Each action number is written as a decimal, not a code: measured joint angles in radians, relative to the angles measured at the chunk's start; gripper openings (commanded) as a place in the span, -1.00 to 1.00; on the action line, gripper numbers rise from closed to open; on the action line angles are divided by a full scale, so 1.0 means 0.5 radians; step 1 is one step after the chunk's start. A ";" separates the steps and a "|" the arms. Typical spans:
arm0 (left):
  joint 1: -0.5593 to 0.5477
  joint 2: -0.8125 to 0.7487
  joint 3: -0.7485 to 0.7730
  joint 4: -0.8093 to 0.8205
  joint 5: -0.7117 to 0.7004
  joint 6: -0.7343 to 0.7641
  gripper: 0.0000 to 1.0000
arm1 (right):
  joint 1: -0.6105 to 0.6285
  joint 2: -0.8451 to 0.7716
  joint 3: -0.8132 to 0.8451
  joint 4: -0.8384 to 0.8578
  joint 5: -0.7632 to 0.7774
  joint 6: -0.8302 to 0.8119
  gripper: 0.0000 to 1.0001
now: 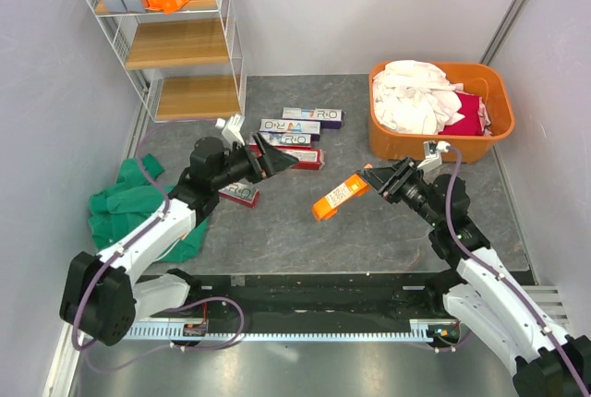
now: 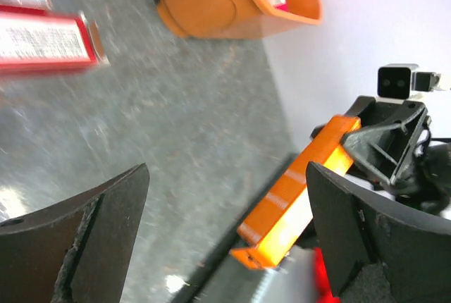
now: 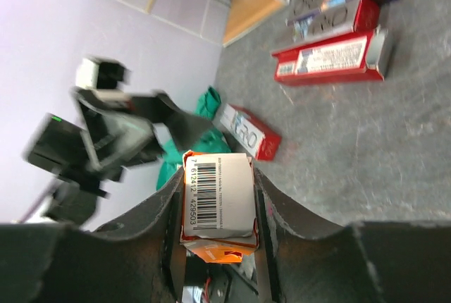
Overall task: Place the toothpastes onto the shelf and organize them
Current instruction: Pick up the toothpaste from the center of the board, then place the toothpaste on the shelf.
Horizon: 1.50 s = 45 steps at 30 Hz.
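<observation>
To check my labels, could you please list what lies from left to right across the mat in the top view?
From the left: green cloth → left gripper, open → orange carton, held by the right gripper → tub.

Three cameras, one grey table [image 1: 369, 231]
The top camera is looking down from above the near edge; the left wrist camera [image 3: 95, 74] and right wrist camera [image 2: 396, 81] are facing each other closely, all three sharing the orange toothpaste [image 1: 340, 196].

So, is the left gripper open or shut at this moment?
Open. The left gripper has its fingers spread wide; the grey table and the far orange toothpaste carton show between them.
</observation>
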 measured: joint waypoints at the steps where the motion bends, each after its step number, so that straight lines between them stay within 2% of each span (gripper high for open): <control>1: 0.035 0.005 -0.084 0.114 0.075 -0.109 0.99 | 0.000 -0.021 0.011 0.000 0.022 -0.002 -0.70; 4: 0.069 0.056 -0.281 0.460 0.255 -0.415 0.99 | 0.000 -0.077 0.033 -0.001 0.096 -0.001 -0.70; 9: 0.069 0.262 -0.525 1.221 0.439 -0.895 0.99 | 0.000 -0.169 0.043 -0.002 0.242 0.019 -0.69; 14: -0.007 0.447 -0.571 1.693 0.488 -1.149 0.99 | 0.000 -0.244 0.060 0.000 0.372 0.052 -0.69; 19: -0.205 0.561 -0.479 1.866 0.489 -1.207 0.98 | 0.000 -0.246 0.101 0.007 0.420 0.073 -0.69; 22: -0.314 0.674 -0.388 1.958 0.484 -1.234 0.87 | 0.000 -0.247 0.108 0.008 0.428 0.080 -0.69; 27: -0.436 0.922 -0.301 2.162 0.472 -1.339 0.42 | 0.000 -0.252 0.108 0.007 0.431 0.092 -0.69; 28: -0.447 0.967 -0.292 2.184 0.468 -1.365 0.28 | 0.000 -0.256 0.108 0.007 0.432 0.094 -0.69; 30: -0.470 1.059 -0.278 2.237 0.459 -1.442 0.20 | 0.000 -0.265 0.108 -0.014 0.443 0.063 -0.68; 40: -0.498 1.172 -0.220 2.326 0.423 -1.573 -0.02 | -0.013 -0.265 0.108 -0.096 0.529 0.042 -0.65; 45: -0.498 1.172 -0.216 2.334 0.421 -1.573 -0.20 | -0.013 -0.263 0.108 -0.084 0.535 0.043 -0.41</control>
